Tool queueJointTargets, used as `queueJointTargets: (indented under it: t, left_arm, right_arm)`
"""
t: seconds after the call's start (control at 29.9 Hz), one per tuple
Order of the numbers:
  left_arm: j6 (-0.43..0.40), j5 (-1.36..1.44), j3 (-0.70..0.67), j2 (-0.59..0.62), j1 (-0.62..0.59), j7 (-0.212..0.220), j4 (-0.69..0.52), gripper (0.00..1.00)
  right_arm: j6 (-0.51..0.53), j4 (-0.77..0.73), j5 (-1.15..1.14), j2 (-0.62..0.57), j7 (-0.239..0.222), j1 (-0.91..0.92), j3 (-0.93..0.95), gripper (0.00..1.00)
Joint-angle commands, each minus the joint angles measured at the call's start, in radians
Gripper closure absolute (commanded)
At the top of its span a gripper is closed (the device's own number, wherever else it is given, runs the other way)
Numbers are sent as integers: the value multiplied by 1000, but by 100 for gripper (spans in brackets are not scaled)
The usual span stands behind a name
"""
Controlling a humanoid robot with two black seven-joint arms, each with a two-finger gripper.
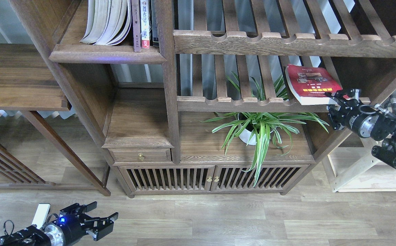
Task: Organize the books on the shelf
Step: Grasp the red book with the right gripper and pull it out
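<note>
A red book with a yellow band lies flat on the slatted rack at the right, its front edge past the notched rail. My right gripper is at the book's front right corner and looks shut on it. The solid dark-brown shelf is at the upper left. On it, pale soft books lean with fanned pages beside a few thin upright spines. No yellow-green cover shows. My left gripper is open and empty, low over the floor at the bottom left.
A potted spider plant stands on the cabinet top under the red book. An upright post separates the shelf from the slatted racks. A pale wood rack stands at the right and a dark side table at the left.
</note>
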Motion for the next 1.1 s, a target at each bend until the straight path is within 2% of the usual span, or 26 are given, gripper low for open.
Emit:
queueJointTargets:
  t: [0.0, 0.23, 0.7, 1.07]
  left_arm:
    - [1, 0, 1, 2, 3, -7, 1, 10]
    - [2, -2, 1, 0, 0, -10, 9, 10]
    - [0, -2, -1, 0, -2, -19, 24, 10]
    - [-2, -5, -1, -2, -2, -21, 30, 10]
  right_arm:
    - [0, 18, 6, -9, 0, 8, 9, 98]
    - [0, 161, 8, -113, 0, 8, 17, 99]
    - [0, 435, 14, -446, 0, -29, 61, 98]
    - [0, 561, 17, -546, 0, -73, 61, 98]
